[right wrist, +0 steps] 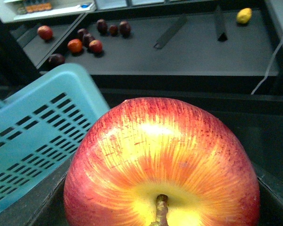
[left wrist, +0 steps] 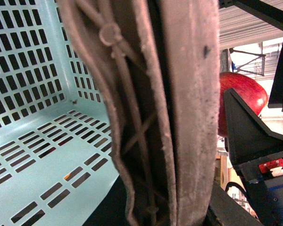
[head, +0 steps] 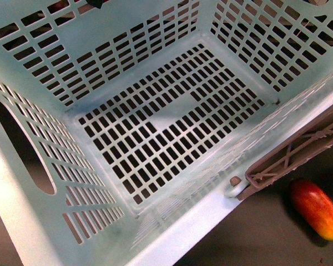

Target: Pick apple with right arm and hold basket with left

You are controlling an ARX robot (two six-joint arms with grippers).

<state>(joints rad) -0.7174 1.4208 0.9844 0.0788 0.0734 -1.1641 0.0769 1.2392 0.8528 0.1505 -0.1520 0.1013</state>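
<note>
The light teal slotted basket [head: 166,130] fills the front view, tilted, its inside bare. Its brown-grey latticed handle [head: 299,149] hangs at the right rim. My left gripper [left wrist: 179,212] is shut on that handle [left wrist: 155,113], which fills the left wrist view; the basket's floor [left wrist: 33,155] lies beside it. My right gripper [right wrist: 162,221] is shut on the red apple [right wrist: 162,165] with yellow patches and a stem, which fills the right wrist view. The apple also shows in the left wrist view [left wrist: 240,96] beyond the handle. The basket's outer wall [right wrist: 33,141] is beside the apple. Neither arm shows in the front view.
An elongated red-and-yellow fruit [head: 316,208] lies on the dark table by the basket's right corner. In the right wrist view several small dark red fruits [right wrist: 87,42] and a yellow fruit [right wrist: 244,15] lie on a far dark surface.
</note>
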